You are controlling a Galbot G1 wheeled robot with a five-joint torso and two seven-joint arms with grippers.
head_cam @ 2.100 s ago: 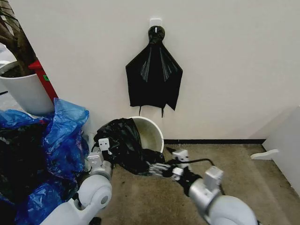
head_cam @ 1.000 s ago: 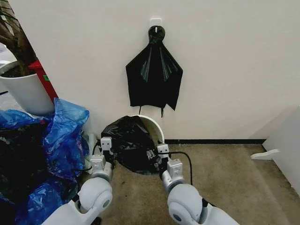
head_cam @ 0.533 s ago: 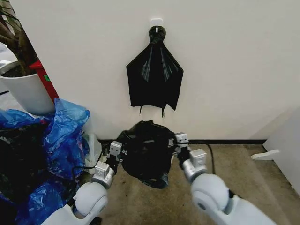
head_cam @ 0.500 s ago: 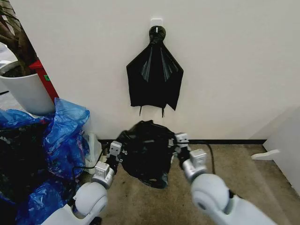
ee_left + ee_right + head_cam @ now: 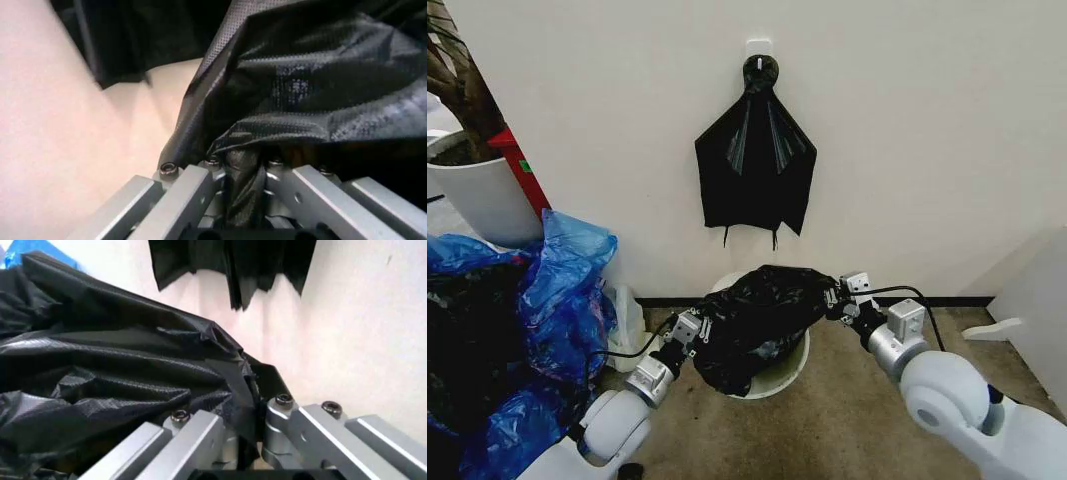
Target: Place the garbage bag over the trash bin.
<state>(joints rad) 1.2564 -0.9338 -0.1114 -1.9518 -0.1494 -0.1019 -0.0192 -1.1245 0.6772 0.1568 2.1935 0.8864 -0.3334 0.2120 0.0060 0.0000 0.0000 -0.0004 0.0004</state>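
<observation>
The black garbage bag [image 5: 762, 318] hangs stretched between my two grippers, spread over the mouth of the cream-white trash bin [image 5: 784, 376]. Only the bin's near rim and a bit of its far rim show under the plastic. My left gripper [image 5: 695, 329] is shut on the bag's left edge, and the left wrist view shows a fold of the garbage bag [image 5: 300, 90] pinched in the left gripper [image 5: 241, 167]. My right gripper [image 5: 837, 298] is shut on the right edge. In the right wrist view the garbage bag [image 5: 113, 375] runs into the right gripper [image 5: 248, 410].
A fan-shaped black plastic bundle [image 5: 755, 160] hangs on the wall above the bin. Blue plastic bags [image 5: 562, 290] are heaped at the left, with a white plant pot [image 5: 482, 200] behind them. A white panel [image 5: 1037, 300] stands at the right. Bare floor lies in front.
Both grippers have moved apart and to the right, pulling the bag wider. The bag has gone from a bunched lump in front of the wall to lying across the bin's mouth.
</observation>
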